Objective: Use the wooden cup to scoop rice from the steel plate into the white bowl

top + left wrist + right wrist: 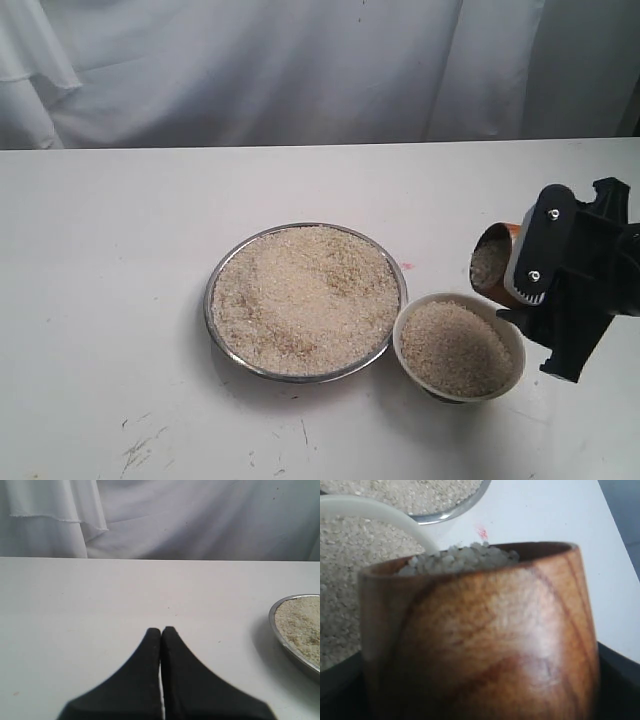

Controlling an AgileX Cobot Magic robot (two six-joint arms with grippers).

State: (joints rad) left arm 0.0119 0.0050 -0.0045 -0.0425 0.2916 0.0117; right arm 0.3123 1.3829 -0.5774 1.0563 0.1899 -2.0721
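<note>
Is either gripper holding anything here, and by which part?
The right gripper holds the wooden cup by its sides, rice inside; the left gripper is shut and empty.

One plate (300,377), one bowl (513,348), one cup (470,640)

The plate (300,377) sits mid-table (110,250) with rice (305,295) heaped in it. The bowl (440,392) stands just beside it at its front right, also holding rice. The cup (492,258), tipped sideways with rice inside, hangs in the right gripper (520,262) above the bowl's back right rim, mouth facing the plate.
</note>
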